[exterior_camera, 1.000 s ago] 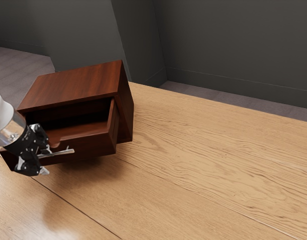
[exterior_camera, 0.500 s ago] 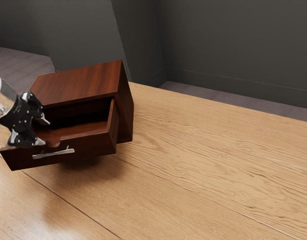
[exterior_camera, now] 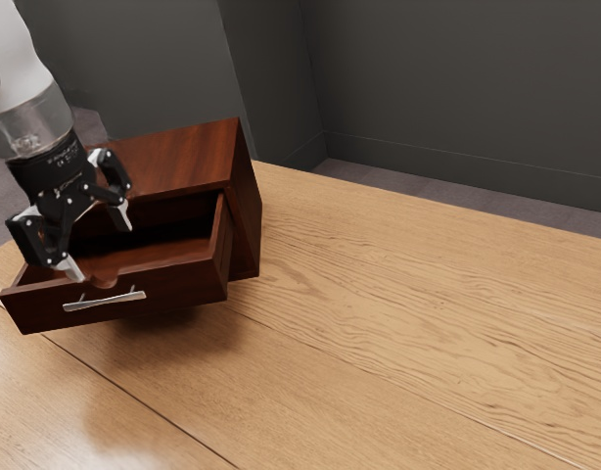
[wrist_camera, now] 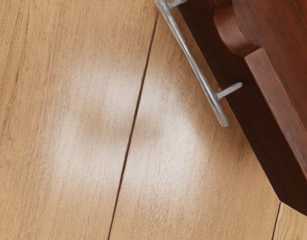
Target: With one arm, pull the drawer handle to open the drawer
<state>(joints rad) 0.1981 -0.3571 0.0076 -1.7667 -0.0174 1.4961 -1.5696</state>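
Observation:
A dark wooden cabinet (exterior_camera: 178, 162) stands at the table's left end in the exterior view. Its drawer (exterior_camera: 134, 279) is pulled out toward the table's front, and the inside shows. A silver bar handle (exterior_camera: 105, 300) runs along the drawer front. My gripper (exterior_camera: 98, 247) hangs above the drawer's left part, clear of the handle, open with nothing between its fingers. In the wrist view the handle (wrist_camera: 198, 70) runs along the drawer front (wrist_camera: 273, 130), over bare table.
The wooden table (exterior_camera: 398, 323) stretches wide toward the exterior view's right and front. Dark walls stand behind it. A seam between table boards (wrist_camera: 131, 130) runs beside the handle in the wrist view.
My gripper has left the handle's left end and risen up and to the right, and it now hangs over the drawer. The drawer stays pulled out.

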